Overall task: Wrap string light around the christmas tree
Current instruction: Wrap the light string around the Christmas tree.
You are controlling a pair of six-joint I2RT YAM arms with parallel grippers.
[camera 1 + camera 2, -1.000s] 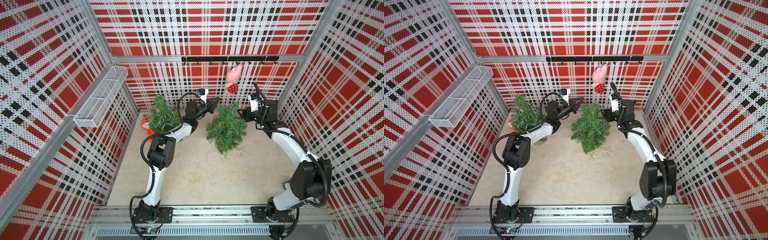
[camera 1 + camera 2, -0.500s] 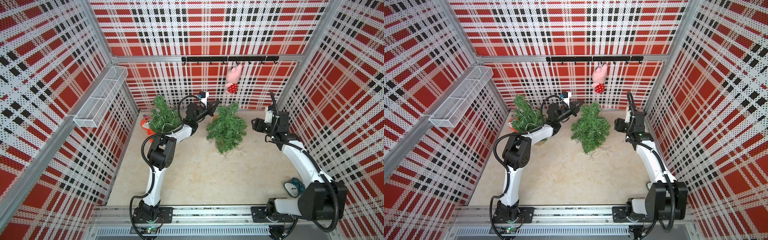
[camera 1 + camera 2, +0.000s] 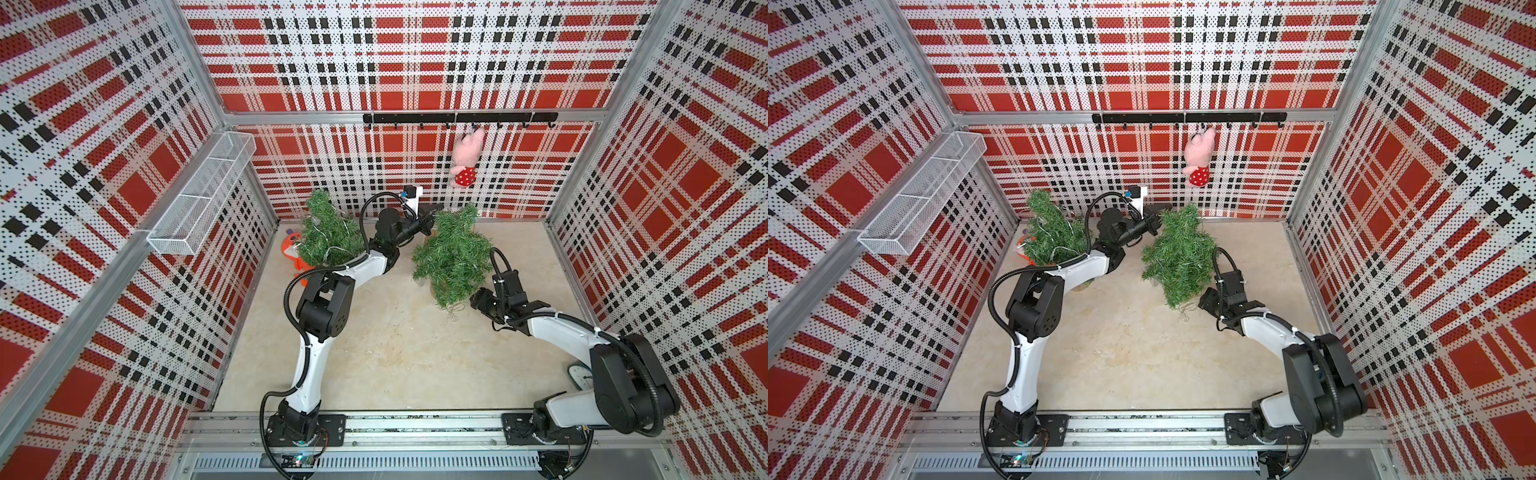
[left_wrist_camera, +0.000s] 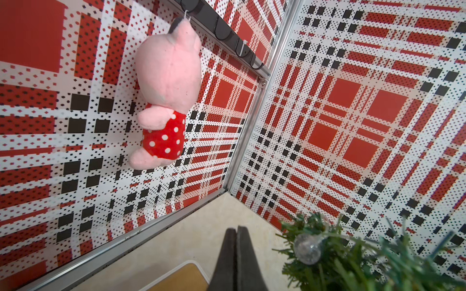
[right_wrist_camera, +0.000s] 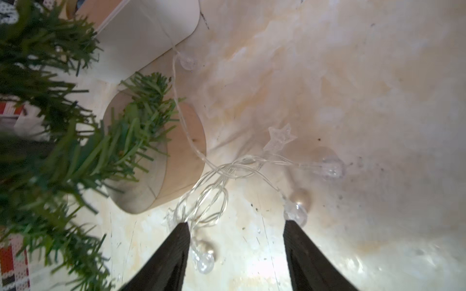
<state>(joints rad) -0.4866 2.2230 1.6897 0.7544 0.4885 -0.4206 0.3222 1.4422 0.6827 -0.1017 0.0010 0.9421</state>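
Note:
The christmas tree (image 3: 455, 253) (image 3: 1179, 257) stands mid-table on a round wooden base (image 5: 161, 161). The string light (image 5: 227, 171), a clear wire with round bulbs and a star, lies in loose loops on the floor beside that base (image 3: 453, 309); one strand runs up into the branches. A bulb (image 4: 307, 248) sits near the tree's top. My right gripper (image 5: 235, 226) (image 3: 476, 299) is low over the loops, open, with one bulb lying between its fingers. Up by the treetop, my left gripper (image 4: 236, 230) (image 3: 434, 208) is shut with nothing in it.
A second tree (image 3: 328, 232) wound with lights stands at the back left, beside an orange toy (image 3: 293, 253). A pink plush (image 3: 467, 158) hangs from the hook rail (image 3: 457, 118). A wire basket (image 3: 203, 195) is on the left wall. A small clock (image 3: 579, 374) lies front right.
My right arm has swung from high beside the tree's right side down and forward to the floor at its base. The left arm has stayed put.

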